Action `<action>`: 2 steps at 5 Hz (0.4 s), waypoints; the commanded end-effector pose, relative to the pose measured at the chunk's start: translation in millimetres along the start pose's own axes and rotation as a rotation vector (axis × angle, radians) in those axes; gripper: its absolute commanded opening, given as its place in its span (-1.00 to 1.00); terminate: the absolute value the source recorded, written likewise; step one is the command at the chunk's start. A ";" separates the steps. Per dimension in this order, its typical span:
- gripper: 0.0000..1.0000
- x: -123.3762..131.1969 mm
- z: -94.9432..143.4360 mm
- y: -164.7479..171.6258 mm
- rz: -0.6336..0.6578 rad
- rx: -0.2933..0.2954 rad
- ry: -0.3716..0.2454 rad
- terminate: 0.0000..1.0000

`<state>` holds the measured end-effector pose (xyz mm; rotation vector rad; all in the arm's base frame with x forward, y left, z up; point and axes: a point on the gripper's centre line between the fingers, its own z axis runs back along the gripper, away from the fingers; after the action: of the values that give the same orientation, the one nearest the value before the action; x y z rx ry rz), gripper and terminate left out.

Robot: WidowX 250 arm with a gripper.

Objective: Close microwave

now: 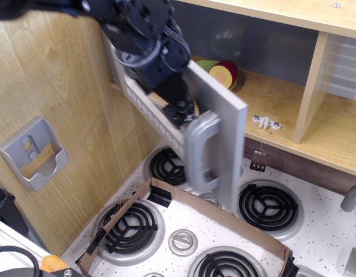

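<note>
Fingers of our gripper point(180, 109) are hard to read: they sit dark against the outer face of the microwave point(224, 124) door, just above its chunky silver handle point(202, 151), and we cannot tell whether they are spread or pressed together. We see the door partly swung, hinged at the left by the wooden wall and angled out over the stove burners point(269, 203). Behind its top edge, inside the wooden compartment, a green plate point(205, 64) with a red-and-yellow toy fruit point(225, 73) peeks out. A grey wall holder point(32, 152) hangs well to the left.
</note>
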<state>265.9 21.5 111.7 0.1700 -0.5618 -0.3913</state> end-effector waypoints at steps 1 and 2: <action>1.00 32.2 -13.3 -2.0 -0.021 -0.020 -0.108 -1.00; 1.00 38.6 -18.9 -5.2 -0.024 -0.025 -0.127 -1.00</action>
<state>298.6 5.6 87.3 0.1077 -0.6434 -0.4281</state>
